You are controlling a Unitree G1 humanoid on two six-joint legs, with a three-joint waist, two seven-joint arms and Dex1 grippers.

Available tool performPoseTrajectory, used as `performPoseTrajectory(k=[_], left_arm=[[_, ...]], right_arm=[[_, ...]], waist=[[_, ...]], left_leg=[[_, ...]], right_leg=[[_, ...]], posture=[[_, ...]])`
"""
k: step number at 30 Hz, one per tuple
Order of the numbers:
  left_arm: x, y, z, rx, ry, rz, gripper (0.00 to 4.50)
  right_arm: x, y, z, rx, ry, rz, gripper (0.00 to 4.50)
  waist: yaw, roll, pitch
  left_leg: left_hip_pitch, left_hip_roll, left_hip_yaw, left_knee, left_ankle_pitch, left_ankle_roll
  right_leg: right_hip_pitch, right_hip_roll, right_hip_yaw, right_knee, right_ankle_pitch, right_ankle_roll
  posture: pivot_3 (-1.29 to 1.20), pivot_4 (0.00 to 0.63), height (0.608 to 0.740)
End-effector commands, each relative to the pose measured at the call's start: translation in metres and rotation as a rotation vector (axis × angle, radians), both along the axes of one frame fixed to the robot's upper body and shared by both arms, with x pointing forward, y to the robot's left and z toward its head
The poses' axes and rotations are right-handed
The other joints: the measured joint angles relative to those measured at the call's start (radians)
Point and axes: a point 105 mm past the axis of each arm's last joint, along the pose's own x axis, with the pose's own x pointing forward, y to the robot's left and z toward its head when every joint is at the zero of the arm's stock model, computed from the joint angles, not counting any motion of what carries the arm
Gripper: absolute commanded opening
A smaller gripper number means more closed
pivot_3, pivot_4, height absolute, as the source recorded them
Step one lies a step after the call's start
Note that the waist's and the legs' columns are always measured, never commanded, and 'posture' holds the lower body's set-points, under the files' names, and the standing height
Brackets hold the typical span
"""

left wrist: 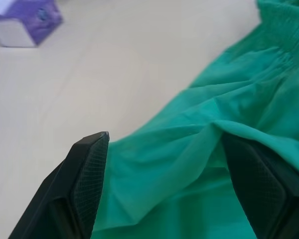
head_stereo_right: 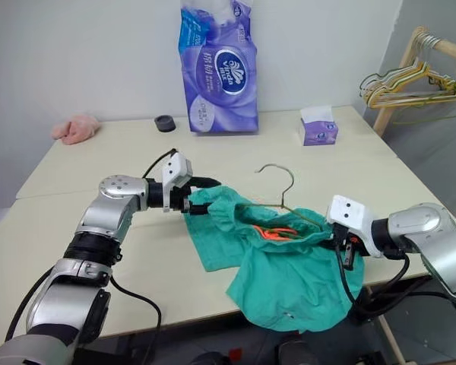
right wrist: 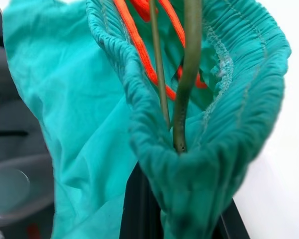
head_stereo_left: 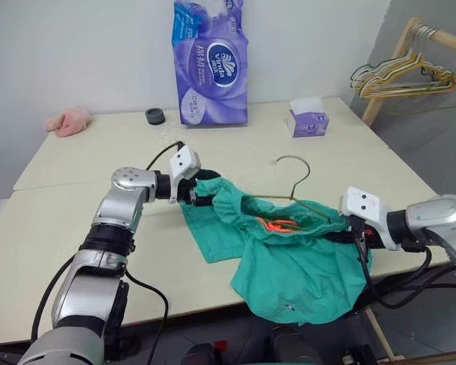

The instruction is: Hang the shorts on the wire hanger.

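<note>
A pale beige desk point(head_stereo_left: 76, 205) stands against a white wall. Teal-green shorts point(head_stereo_left: 289, 258) lie at the near edge, towards the near right corner, one leg drooping over that edge. A thin wire hanger point(head_stereo_left: 295, 176) is threaded inside the open waistband, with only its hook rising clear and pointing towards the far edge. An orange drawstring point(head_stereo_left: 277, 224) shows inside the waistband.

The left gripper point(head_stereo_left: 203, 190) sits at the left end of the shorts, its two black fingers point(left wrist: 87, 184) spread wide with fabric lying loose between them. The right gripper point(head_stereo_left: 354, 236), at the right end, has its fingers pressed together, pinching the gathered waistband with the hanger's wire inside the fold.

Along the far edge sit a pink cloth point(head_stereo_left: 68, 120), a small black ring point(head_stereo_left: 155, 115), a tall purple tissue pack point(head_stereo_left: 210, 61) and a small purple tissue box point(head_stereo_left: 308, 118). Beyond the far right corner, gold-yellow hangers point(head_stereo_left: 403, 76) hang from a wooden rack point(head_stereo_left: 395, 53).
</note>
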Motion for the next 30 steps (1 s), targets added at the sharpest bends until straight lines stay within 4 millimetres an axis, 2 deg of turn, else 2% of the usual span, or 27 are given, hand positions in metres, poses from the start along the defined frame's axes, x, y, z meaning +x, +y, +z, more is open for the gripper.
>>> performPoseTrajectory(k=[1, 5, 7, 12, 18, 20, 24, 30], left_arm=[[0.019, 0.022, 0.03, 0.029, -0.148, 0.104, 3.78], [0.023, 0.027, 0.031, 0.074, -0.19, 0.106, 3.78], [0.019, 0.022, 0.032, 0.067, -0.178, 0.065, 3.78], [-0.02, -0.033, 0.04, -0.063, -0.073, -0.198, 3.78], [-0.058, -0.078, 0.063, -0.19, 0.027, -0.389, 3.78], [-0.065, -0.087, 0.073, -0.212, 0.022, -0.432, 3.78], [-0.065, -0.105, 0.093, -0.256, -0.024, -0.454, 3.78], [-0.073, -0.13, 0.108, -0.239, -0.112, -0.503, 3.78]], right_arm=[[-0.007, -0.008, 0.016, 0.085, 0.019, -0.075, 0.0], [-0.017, -0.021, 0.014, 0.138, 0.082, -0.175, 0.0], [-0.021, -0.029, 0.012, 0.173, 0.113, -0.246, 0.0], [-0.029, -0.06, 0.01, 0.388, 0.204, -0.611, 0.0], [-0.032, -0.082, 0.017, 0.579, 0.124, -0.815, 0.0], [-0.034, -0.091, 0.018, 0.596, 0.087, -0.881, 0.0], [-0.043, -0.104, 0.024, 0.603, 0.039, -0.973, 0.0], [-0.058, -0.142, 0.048, 0.589, -0.007, -1.127, 0.0]], waist=[[0.002, 0.0, 0.0], [0.004, 0.0, 0.0], [0.004, 0.0, 0.0], [0.003, -0.001, 0.0], [-0.009, 0.007, 0.006], [-0.018, 0.009, 0.007], [-0.032, 0.011, 0.018], [-0.063, 0.011, 0.046]], left_leg=[[0.0, 0.0, 0.0, 0.0, 0.0, 0.0], [-0.001, 0.0, -0.001, -0.001, 0.0, 0.0], [-0.001, 0.0, -0.001, -0.001, 0.0, 0.0], [-0.002, 0.0, -0.002, -0.001, -0.001, -0.001], [-0.001, 0.0, -0.002, 0.0, 0.0, 0.0], [0.0, 0.0, 0.0, 0.0, 0.0, 0.0], [0.0, 0.0, 0.003, 0.0, 0.0, 0.0], [0.0, -0.001, 0.007, -0.001, -0.001, 0.001]], right_leg=[[0.0, 0.0, 0.0, 0.0, 0.0, 0.0], [0.0, 0.0, -0.001, -0.001, 0.0, 0.0], [0.0, 0.0, -0.001, -0.001, 0.0, 0.0], [0.0, -0.001, -0.001, 0.0, 0.0, 0.0], [0.001, 0.0, 0.0, 0.001, 0.0, 0.0], [0.001, 0.001, 0.001, 0.001, 0.0, 0.001], [0.002, 0.004, 0.004, 0.0, -0.003, 0.005], [0.002, 0.009, 0.008, -0.003, -0.004, 0.006]], posture=[[-0.22, 0.061, 0.74], [-0.23, 0.067, 0.74], [-0.24, 0.069, 0.74], [-0.26, 0.084, 0.74], [-0.32, 0.108, 0.74], [-0.33, 0.115, 0.74], [-0.35, 0.129, 0.74], [-0.37, 0.154, 0.74]])
